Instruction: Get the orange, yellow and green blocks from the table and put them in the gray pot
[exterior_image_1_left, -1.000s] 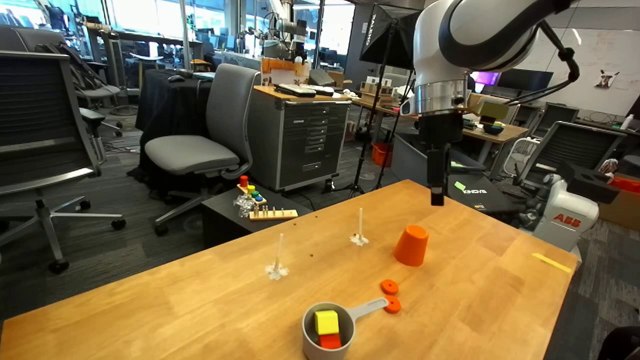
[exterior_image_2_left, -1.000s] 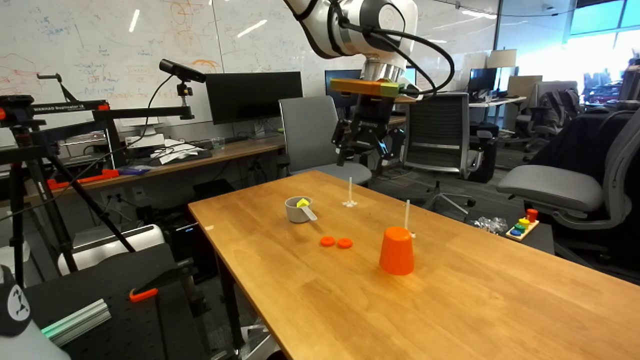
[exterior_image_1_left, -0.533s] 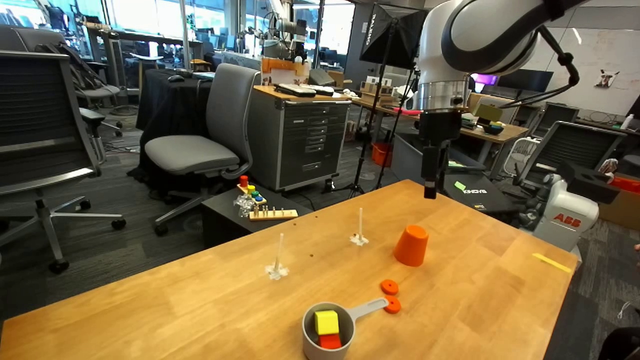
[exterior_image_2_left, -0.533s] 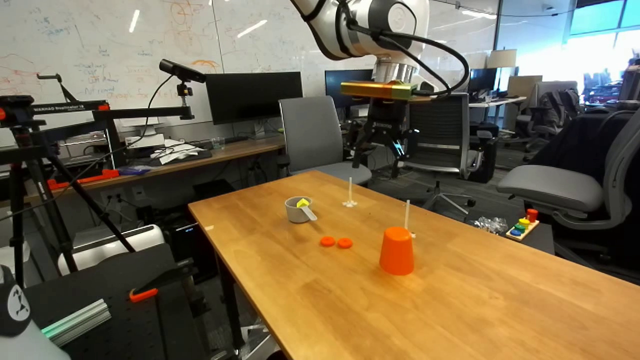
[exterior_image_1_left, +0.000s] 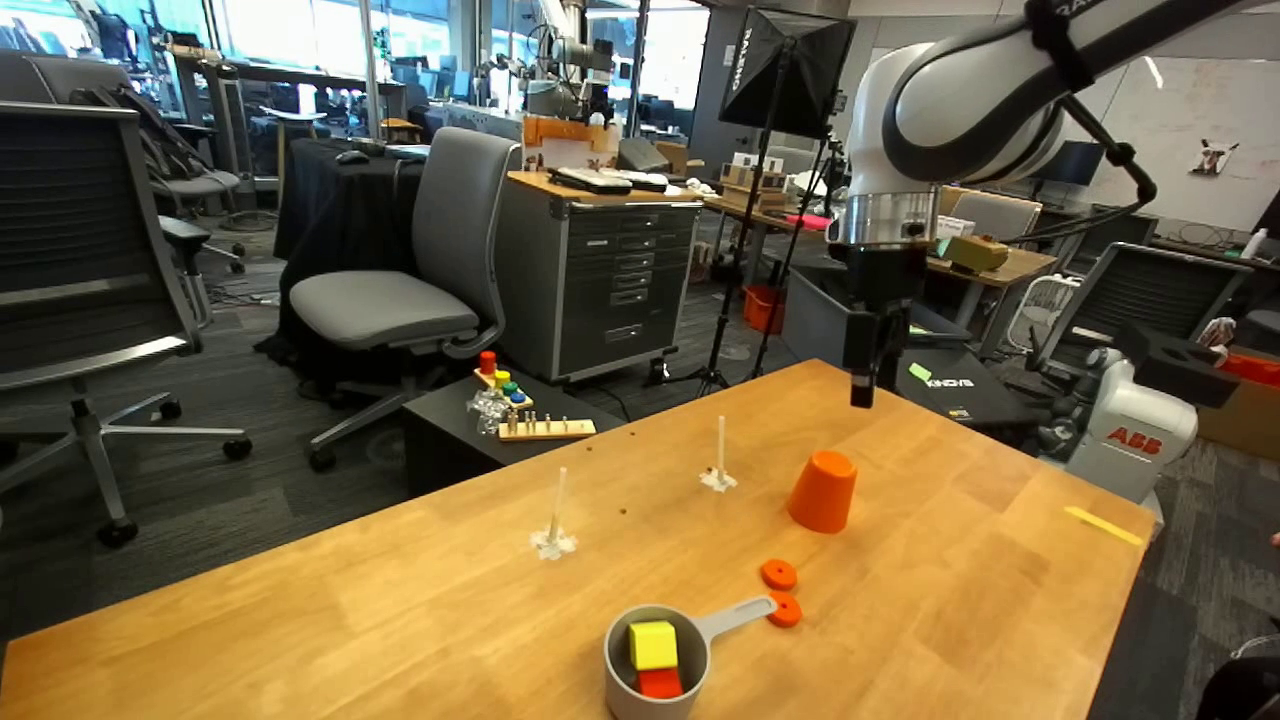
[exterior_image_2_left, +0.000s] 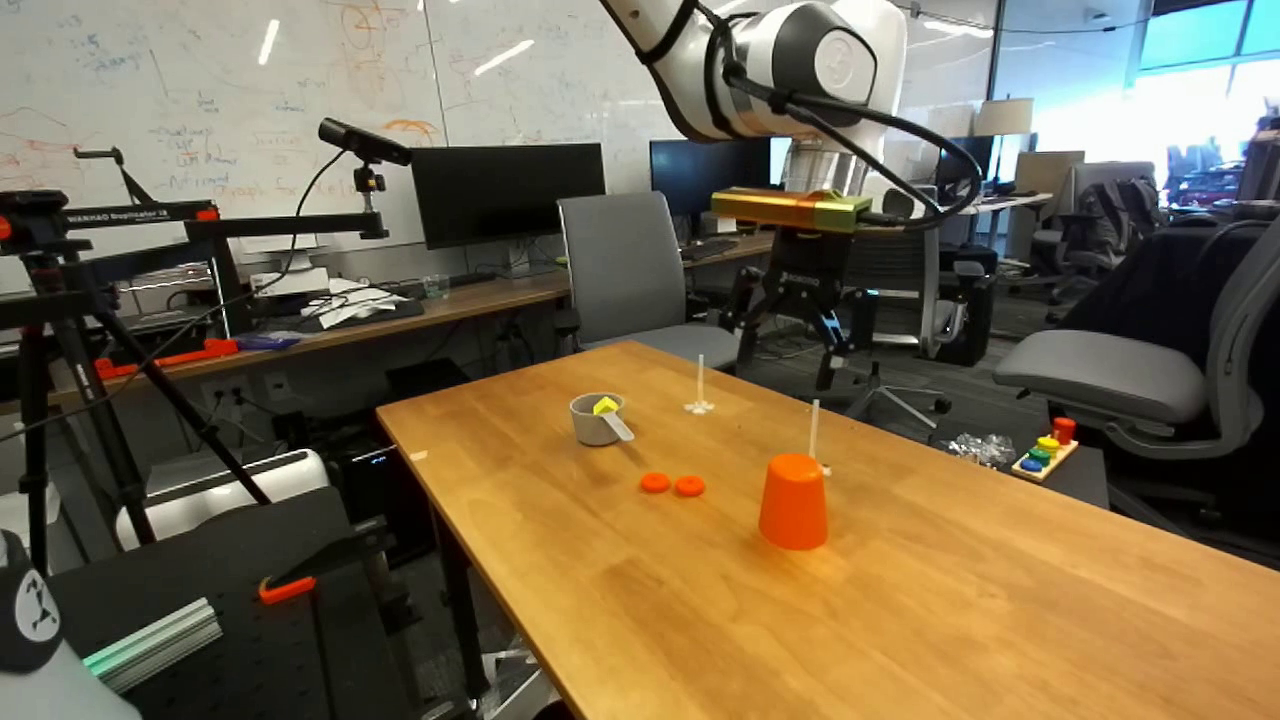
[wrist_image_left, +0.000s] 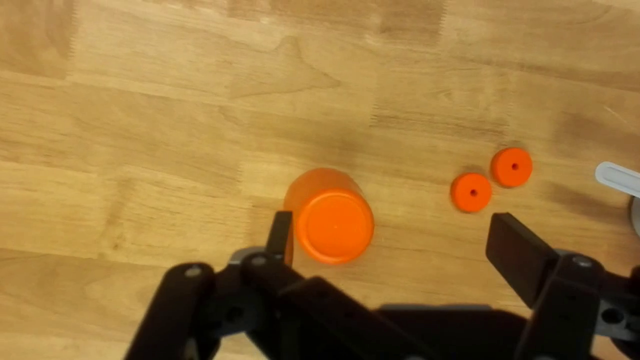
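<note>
The gray pot (exterior_image_1_left: 640, 708) stands on the table with the yellow block (exterior_image_1_left: 653, 645) and the orange block (exterior_image_1_left: 660, 684) inside. From an exterior view, the pot (exterior_image_2_left: 592, 428) shows only a yellow corner above its rim. Its handle (wrist_image_left: 617, 178) enters the wrist view at the right edge. I cannot see the green block; it is hidden or out of view. My gripper (wrist_image_left: 394, 232) is open and holds nothing, its fingers spread wide. It hangs high above the table, away from the pot, with an upturned orange cup (wrist_image_left: 335, 227) below, nearer the left finger.
Two flat orange discs (exterior_image_2_left: 672, 484) lie between pot and cup, close to the pot's handle. Thin upright pegs (exterior_image_1_left: 721, 450) are fixed to the table with tape. A toy with colored pieces (exterior_image_2_left: 1045, 452) sits on a low black stand beyond the table edge.
My open gripper has shifted rightward in an exterior view, toward above the orange cup, and has come lower over the last half second. Pot, blocks, cup and discs have stayed put.
</note>
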